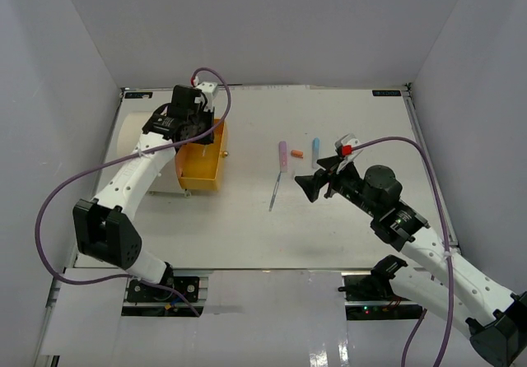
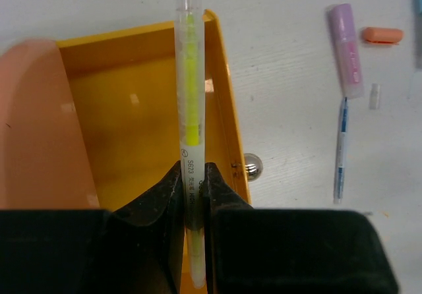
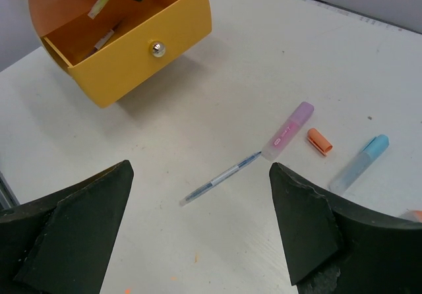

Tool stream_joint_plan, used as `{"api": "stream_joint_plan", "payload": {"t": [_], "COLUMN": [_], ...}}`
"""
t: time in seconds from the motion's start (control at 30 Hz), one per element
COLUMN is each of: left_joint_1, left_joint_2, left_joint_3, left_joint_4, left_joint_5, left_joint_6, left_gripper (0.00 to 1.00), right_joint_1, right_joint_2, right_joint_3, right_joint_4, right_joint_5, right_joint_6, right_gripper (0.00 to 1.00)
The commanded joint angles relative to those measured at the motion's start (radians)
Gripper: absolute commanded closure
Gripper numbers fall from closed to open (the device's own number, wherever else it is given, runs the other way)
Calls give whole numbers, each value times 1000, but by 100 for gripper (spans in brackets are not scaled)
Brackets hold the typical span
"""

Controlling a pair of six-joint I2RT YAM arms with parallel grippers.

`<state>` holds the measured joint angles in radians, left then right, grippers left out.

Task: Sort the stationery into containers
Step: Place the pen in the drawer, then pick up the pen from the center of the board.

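My left end effector (image 2: 192,187) is clenched on the yellow pen (image 2: 190,89), upper left of the overhead frame, over the orange drawer (image 2: 227,109), along its frame-right wall. Dropped here, the pen may tip onto the bench (image 2: 297,175). My right end effector (image 3: 198,202) is released and empty.

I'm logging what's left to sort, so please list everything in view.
yellow pen: one, yellow in a clear barrel, over the open drawer
drawer: one, orange, pulled out of the drum
pale pen: one, whitish, inside the drawer
drum: one, cream with an orange face, on the table's left side
pink marker: one, pink, mid-table at the blue pen's end
blue pen: one, thin and blue, mid-table
orange cap: one, orange, between the two markers
blue marker: one, light blue, beyond the cap
table: one, white
left gripper: black, shut on the yellow pen
right gripper: black, open above the blue pen
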<state>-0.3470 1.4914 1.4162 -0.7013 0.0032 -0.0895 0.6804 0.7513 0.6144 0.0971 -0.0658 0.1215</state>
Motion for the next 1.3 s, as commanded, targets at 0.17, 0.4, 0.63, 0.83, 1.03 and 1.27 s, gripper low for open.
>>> {"api": "stream_joint_plan", "payload": {"t": [0.17,0.4,0.63,0.83,1.03,1.27], "left_joint_1": [34,34,34,-1,-115,-158], "left_joint_2": [69,67,56,35,43,-35], "left_joint_3": [81,87,141,239,291,144], "left_joint_4": [-95,-99,-102,-98,-89,64], "left_joint_5": [-58,-42,42,153,144,77], "left_joint_6": [-19,-29,-50,-104,-150,-217], "left_gripper": [71,48,31,3,2,2], "right_joint_1": [-5,-5,-5,-5,-5,-4], "right_joint_2": [-52,-50,-50,-38,-9,133], "right_joint_3": [-42,-51,-44,-31,-13,62], "right_joint_4": [10,10,4,-25,-80,-207], "right_joint_5": [12,15,29,63,173,184], "right_joint_6": [-22,-22,-20,9,49,119], "right_gripper": [10,10,10,10,10,7]}}
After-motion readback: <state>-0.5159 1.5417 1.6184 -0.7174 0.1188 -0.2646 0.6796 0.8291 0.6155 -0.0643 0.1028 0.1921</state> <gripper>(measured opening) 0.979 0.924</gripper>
